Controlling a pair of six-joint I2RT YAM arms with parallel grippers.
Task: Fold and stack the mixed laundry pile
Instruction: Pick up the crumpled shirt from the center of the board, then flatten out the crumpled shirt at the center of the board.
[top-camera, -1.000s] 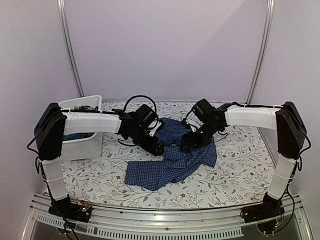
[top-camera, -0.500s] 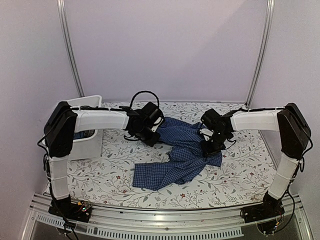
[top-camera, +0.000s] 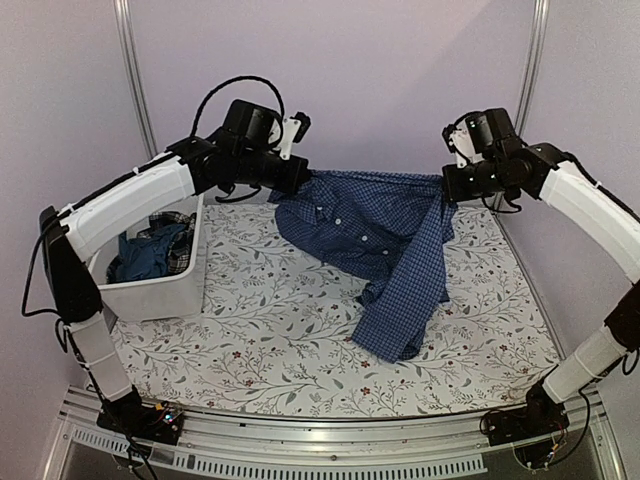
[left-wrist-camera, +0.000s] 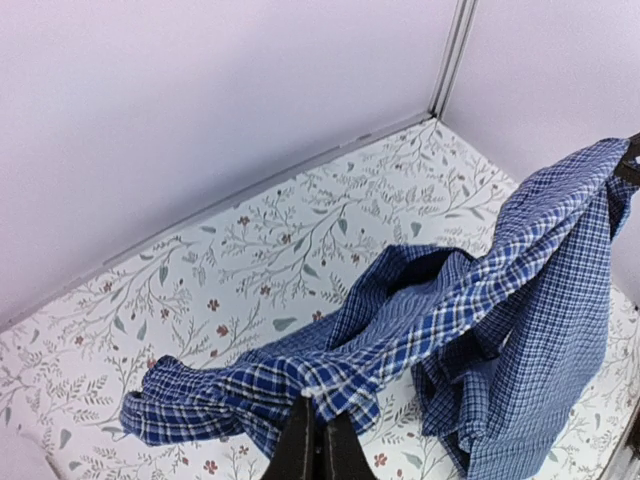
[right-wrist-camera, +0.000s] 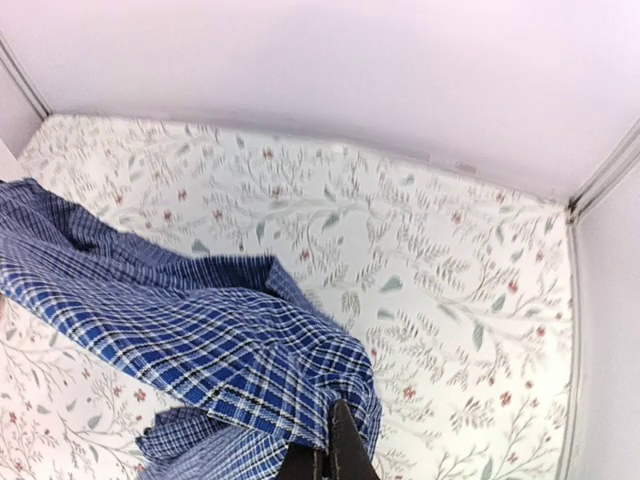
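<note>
Both arms have risen from the desk (top-camera: 270, 330) and spread apart, lifting the checked shirt (top-camera: 372, 225) with them. Left claw (top-camera: 303, 180) and right claw (top-camera: 447, 187) are each clamped on its upper edge, which runs left to right between them at the far side. Its body sags below, a long part trailing nearward onto the desk, closer to the right arm.

Worktop (top-camera: 262, 352) under floral cloth (top-camera: 492, 322). White tub (top-camera: 158, 292) at far left, clothes inside. Checked shirt (top-camera: 372, 222) hangs above far side; lower end rests on cloth, right of centre.
</note>
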